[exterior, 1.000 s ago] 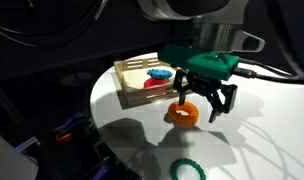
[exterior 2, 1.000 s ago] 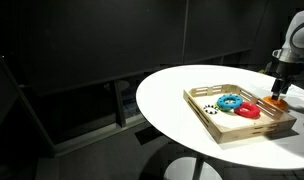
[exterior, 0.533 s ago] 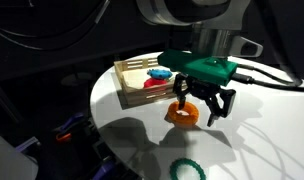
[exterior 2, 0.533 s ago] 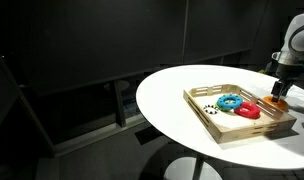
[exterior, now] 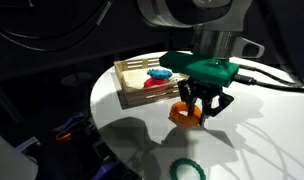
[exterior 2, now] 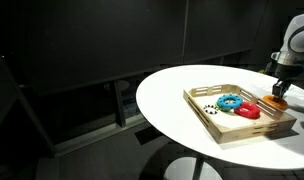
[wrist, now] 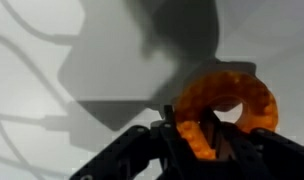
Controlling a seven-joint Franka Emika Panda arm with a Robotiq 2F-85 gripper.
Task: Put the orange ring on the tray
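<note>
Orange and bumpy-edged, the small thick doughnut-shaped ring (exterior: 185, 113) sits directly under the black two-fingered gripper (exterior: 199, 108), just outside the shallow light-wood tray with low slatted sides (exterior: 126, 86), beside one of the tray's corners and not inside it. In an exterior view the orange ring (exterior 2: 280, 101) shows at the tray's (exterior 2: 232, 133) far side, on the round white table (exterior 2: 172, 90).

The jaws are drawn in narrow around the ring. In the wrist view the gripper (wrist: 199, 138) has a stretch of the ring's (wrist: 232, 98) rim pinched between its dark fingers (wrist: 174, 135), with one finger standing in the hole. Whether the ring rests on the table (exterior: 132, 130) or is just clear of it cannot be told.

The arm comes down from above the tray's corner, its wrist vertical and the fingers pointing straight down at the tabletop. A green housing (exterior: 207, 66) sits across the wrist, above the fingers.

The ring lies roughly flat, its hole facing up toward the wrist; being round, it has no long axis.

Inside the tray lie a blue piece (exterior: 160, 74) and a red piece (exterior: 152, 84). A green ring (exterior: 188, 170) lies well apart from the tray, farther out than the orange ring.
</note>
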